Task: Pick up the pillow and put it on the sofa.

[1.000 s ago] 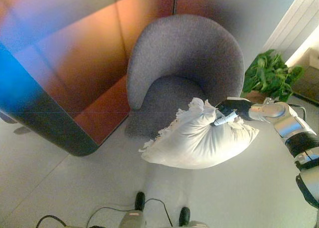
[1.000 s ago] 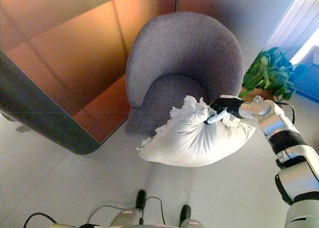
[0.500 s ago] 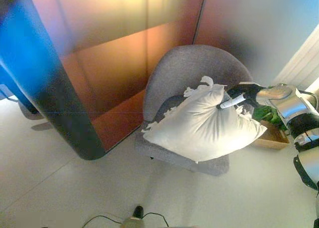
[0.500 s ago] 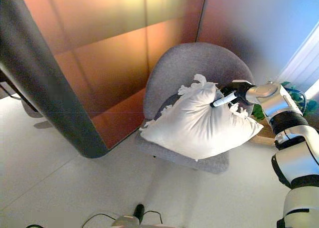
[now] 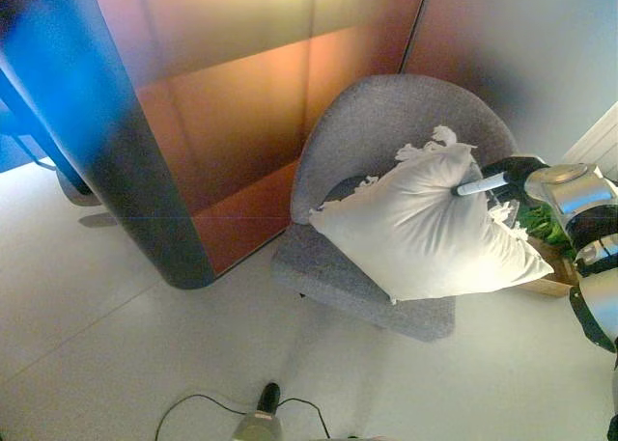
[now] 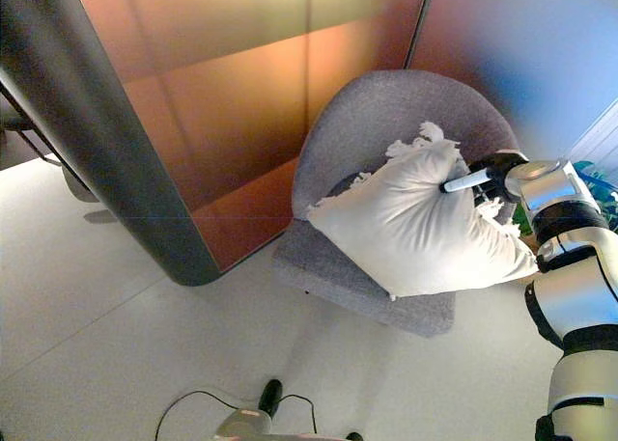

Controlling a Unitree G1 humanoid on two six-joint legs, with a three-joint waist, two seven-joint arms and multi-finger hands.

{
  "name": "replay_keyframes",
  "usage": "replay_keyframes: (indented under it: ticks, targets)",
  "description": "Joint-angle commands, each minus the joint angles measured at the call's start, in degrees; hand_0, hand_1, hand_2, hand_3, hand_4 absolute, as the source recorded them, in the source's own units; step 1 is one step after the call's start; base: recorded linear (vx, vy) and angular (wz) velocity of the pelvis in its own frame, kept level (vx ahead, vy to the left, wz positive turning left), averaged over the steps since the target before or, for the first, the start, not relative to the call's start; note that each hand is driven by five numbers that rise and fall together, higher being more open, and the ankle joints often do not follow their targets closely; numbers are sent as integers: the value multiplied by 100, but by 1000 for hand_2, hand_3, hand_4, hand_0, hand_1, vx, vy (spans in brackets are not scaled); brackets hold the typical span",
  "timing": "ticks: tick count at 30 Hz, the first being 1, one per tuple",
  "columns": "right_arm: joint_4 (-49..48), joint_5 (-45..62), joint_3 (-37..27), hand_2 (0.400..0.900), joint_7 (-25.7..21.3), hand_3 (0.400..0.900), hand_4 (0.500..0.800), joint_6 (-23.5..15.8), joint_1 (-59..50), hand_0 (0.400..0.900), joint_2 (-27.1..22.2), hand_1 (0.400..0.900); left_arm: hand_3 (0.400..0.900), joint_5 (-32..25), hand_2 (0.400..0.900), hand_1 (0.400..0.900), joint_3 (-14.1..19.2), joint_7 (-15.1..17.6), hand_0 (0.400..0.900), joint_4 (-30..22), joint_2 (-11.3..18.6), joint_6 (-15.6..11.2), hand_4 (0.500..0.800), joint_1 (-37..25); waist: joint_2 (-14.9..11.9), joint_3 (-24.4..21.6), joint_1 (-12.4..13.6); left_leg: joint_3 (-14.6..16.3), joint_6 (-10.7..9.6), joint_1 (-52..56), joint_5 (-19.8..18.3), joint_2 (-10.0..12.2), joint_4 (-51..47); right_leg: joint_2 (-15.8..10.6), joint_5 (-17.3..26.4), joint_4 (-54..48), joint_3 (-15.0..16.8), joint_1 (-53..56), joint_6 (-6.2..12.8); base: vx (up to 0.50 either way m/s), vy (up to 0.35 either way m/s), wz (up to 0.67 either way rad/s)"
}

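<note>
A white pillow with frilled edges hangs in the air over the seat of a grey round-backed armchair, which stands as the sofa here. My right hand comes in from the right and is shut on the pillow's upper right edge, one white-tipped finger lying across the cloth. It also shows in the right eye view. The pillow covers most of the seat; whether its lower side touches the cushion I cannot tell. My left hand is in no view.
A dark rounded column and an orange-brown wall panel stand left of the chair. A green plant in a wooden box sits right of the chair, partly hidden by the pillow. Pale floor lies in front.
The view has shifted as I stepped closer to the chair. My right hand has carried the pillow up and forward, from in front of the chair to over its seat.
</note>
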Motion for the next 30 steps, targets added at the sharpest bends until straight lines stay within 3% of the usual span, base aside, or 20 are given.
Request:
replay_keyframes:
  ticks: [1,23,30]
  targets:
    - [124,25,411,900,-610,900,800,-247,-2046,900,-812,900,900,-144,900,900,-409,-90,900,248,265,82,800,-75,-256,-29,107,287,-22,437,-840,-41,-39,56,83,-8,163,-120,73,-66,17,1]
    - [436,0,461,900,-270,900,800,-546,-1843,900,-1194,900,900,-56,900,900,-428,-268,900,214,335,-194,800,94,-206,-75,-10,455,-59,471,-912,5,-39,37,34,-8,240,-155,80,-9,-1,-1]
    - [-21,481,-352,900,-447,900,800,-954,-817,900,-1046,900,900,-23,900,900,-369,-302,900,187,282,-419,800,70,-130,-122,-162,567,-62,528,-931,4,-39,9,43,-8,316,-147,117,-36,-9,-10]
